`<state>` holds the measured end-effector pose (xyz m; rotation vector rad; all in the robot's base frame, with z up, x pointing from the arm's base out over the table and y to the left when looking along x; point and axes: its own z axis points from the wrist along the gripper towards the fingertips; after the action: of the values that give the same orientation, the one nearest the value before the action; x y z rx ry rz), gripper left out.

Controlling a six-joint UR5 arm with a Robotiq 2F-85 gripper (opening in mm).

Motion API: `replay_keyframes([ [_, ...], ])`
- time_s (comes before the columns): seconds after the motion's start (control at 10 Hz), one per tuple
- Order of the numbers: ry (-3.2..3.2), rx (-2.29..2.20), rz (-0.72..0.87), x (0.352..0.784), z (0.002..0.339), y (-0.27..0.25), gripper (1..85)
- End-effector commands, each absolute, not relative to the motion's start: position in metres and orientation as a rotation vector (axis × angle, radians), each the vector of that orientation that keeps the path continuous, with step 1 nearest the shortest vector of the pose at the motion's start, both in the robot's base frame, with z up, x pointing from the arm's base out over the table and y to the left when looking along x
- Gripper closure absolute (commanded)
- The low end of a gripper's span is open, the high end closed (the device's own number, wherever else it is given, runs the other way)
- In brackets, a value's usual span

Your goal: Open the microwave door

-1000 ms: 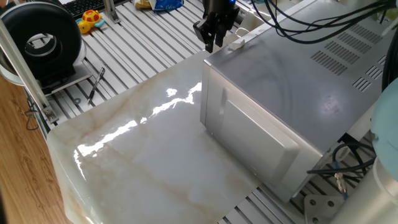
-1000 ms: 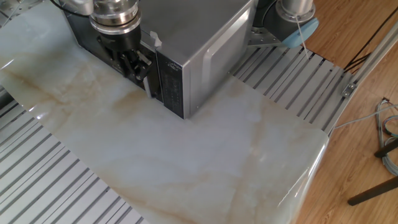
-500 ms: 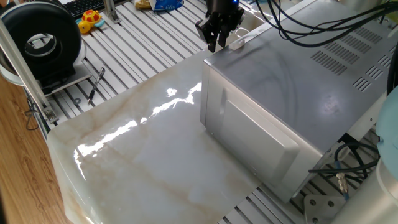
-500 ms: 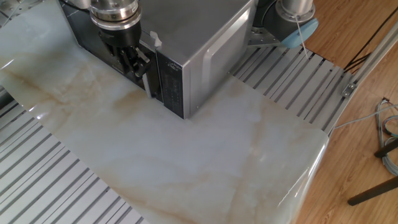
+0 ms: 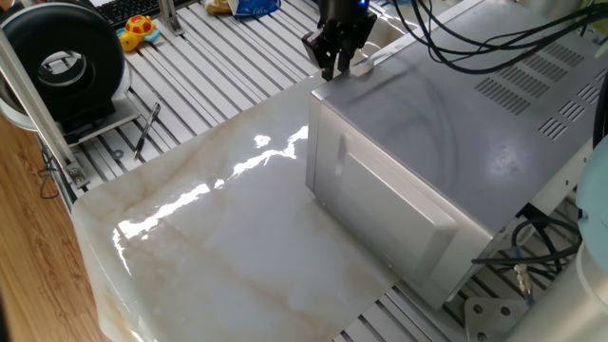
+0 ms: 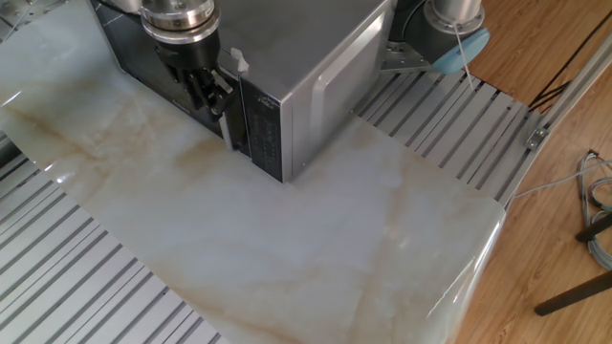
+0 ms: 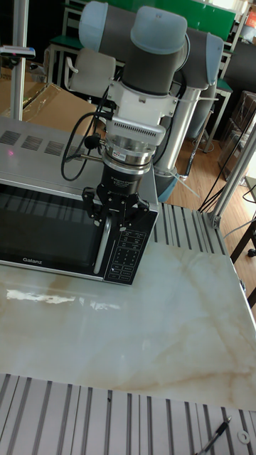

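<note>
Tall view: gripper [image 7: 108, 215] fingers straddle door [image 7: 46, 231] handle, contact unclear; side views hide the handle.

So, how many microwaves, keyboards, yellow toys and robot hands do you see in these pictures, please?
Microwave: 1
Keyboard: 1
Yellow toy: 1
Hand: 1
Total: 4

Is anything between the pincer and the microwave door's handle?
Nothing. In the tall fixed view the pincer sits right at the top of the door handle on the microwave door, fingers either side.
</note>
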<state>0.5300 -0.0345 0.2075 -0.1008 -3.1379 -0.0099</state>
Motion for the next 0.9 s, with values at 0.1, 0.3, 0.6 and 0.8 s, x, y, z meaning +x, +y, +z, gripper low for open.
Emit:
replay_keyframes([
  [0.1, -3.139, -0.081, -0.014, 0.5265, 0.2036, -0.0327, 50.3],
  [0.3, -3.145, -0.049, -0.019, 0.5253, 0.2007, -0.0328, 50.3],
  [0.6, -3.146, -0.004, -0.03, 0.5243, 0.1971, -0.0301, 51.0],
  [0.8, -3.141, 0.035, -0.026, 0.5224, 0.1954, -0.0308, 51.3],
])
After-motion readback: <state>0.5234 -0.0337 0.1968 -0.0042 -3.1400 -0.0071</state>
